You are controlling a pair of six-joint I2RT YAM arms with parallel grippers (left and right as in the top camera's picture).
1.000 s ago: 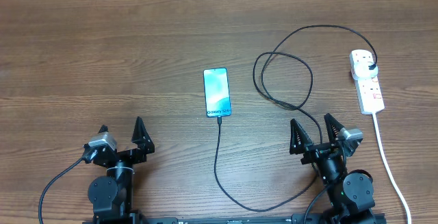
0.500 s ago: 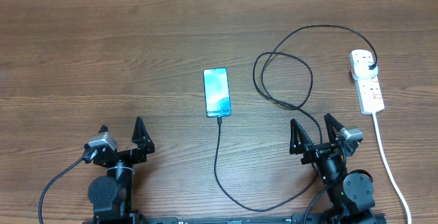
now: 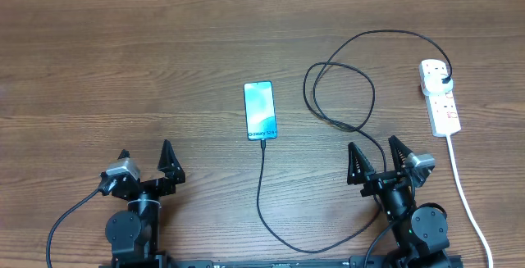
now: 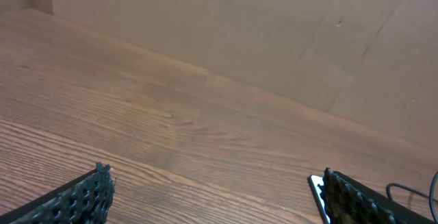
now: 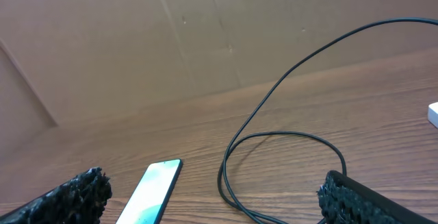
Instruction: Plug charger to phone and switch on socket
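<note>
The phone (image 3: 260,110) lies flat mid-table, its light-blue screen lit; it also shows in the right wrist view (image 5: 152,190) and as an edge in the left wrist view (image 4: 316,190). The charger cable (image 3: 338,122) has its tip in the phone's near end, curves toward the front, loops at right, and ends in a black plug (image 3: 445,80) seated in the white socket strip (image 3: 440,97). My left gripper (image 3: 146,160) is open and empty at front left. My right gripper (image 3: 378,158) is open and empty at front right, above the cable (image 5: 274,148).
The socket's thick white cord (image 3: 464,194) runs down the right side to the table's front edge, beside my right arm. A brown cardboard wall (image 5: 205,32) stands behind the table's far edge.
</note>
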